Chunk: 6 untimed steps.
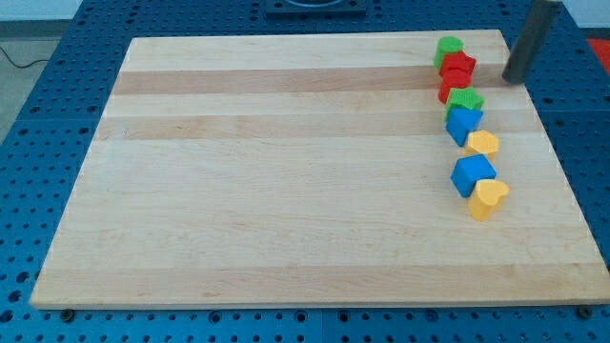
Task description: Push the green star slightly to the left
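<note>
Several blocks stand in a column near the board's right edge. A green star-like block (465, 100) sits in the middle of it, touching a red block (452, 86) above and a blue block (463, 125) below. A second green block (449, 47), rounder, is at the column's top, with a red star (459, 67) just below it. My tip (515, 79) rests on the board to the right of the red star, up and to the right of the green star, clear of all blocks.
Below the blue block lie a yellow block (482, 144), a blue cube (473, 174) and a yellow heart (489, 198). The wooden board (286, 171) lies on a blue perforated table; its right edge is close to my tip.
</note>
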Each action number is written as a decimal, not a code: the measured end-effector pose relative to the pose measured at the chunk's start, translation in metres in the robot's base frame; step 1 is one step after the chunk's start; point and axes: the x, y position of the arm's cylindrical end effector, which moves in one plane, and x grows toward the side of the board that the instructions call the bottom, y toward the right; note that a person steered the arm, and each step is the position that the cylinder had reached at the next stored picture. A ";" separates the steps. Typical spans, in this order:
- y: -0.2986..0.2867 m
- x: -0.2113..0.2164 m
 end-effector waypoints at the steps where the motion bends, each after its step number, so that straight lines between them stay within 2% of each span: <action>1: -0.011 0.032; 4: -0.154 0.043; 5: -0.145 0.043; 6: -0.110 0.043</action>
